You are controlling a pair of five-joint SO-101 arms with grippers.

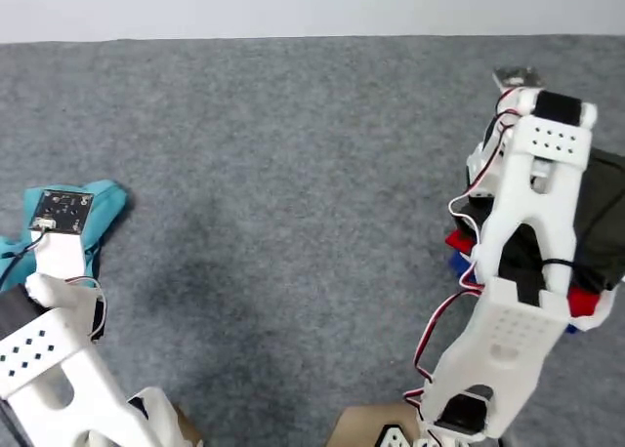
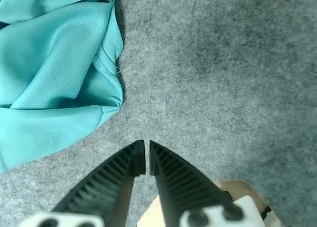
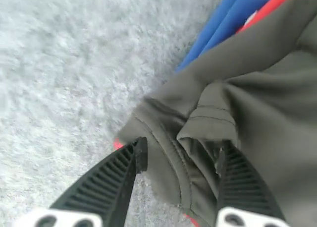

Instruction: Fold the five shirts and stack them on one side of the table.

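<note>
A teal shirt (image 1: 103, 208) lies crumpled at the table's left edge; in the left wrist view the teal shirt (image 2: 54, 68) spreads just beyond my left gripper (image 2: 147, 160), which is shut and empty over bare grey felt. At the right edge sits a stack of shirts (image 1: 596, 242), a dark olive one on top of red and blue ones. My right gripper (image 3: 181, 160) stands open, its fingers straddling a bunched fold of the dark olive shirt (image 3: 247, 98), with the blue shirt (image 3: 223, 24) and a red edge under it.
Grey felt (image 1: 293, 174) covers the table. The right arm's white body (image 1: 522, 271) hangs over the stack and hides most of it. Cardboard pieces (image 1: 366, 427) lie at the near edge.
</note>
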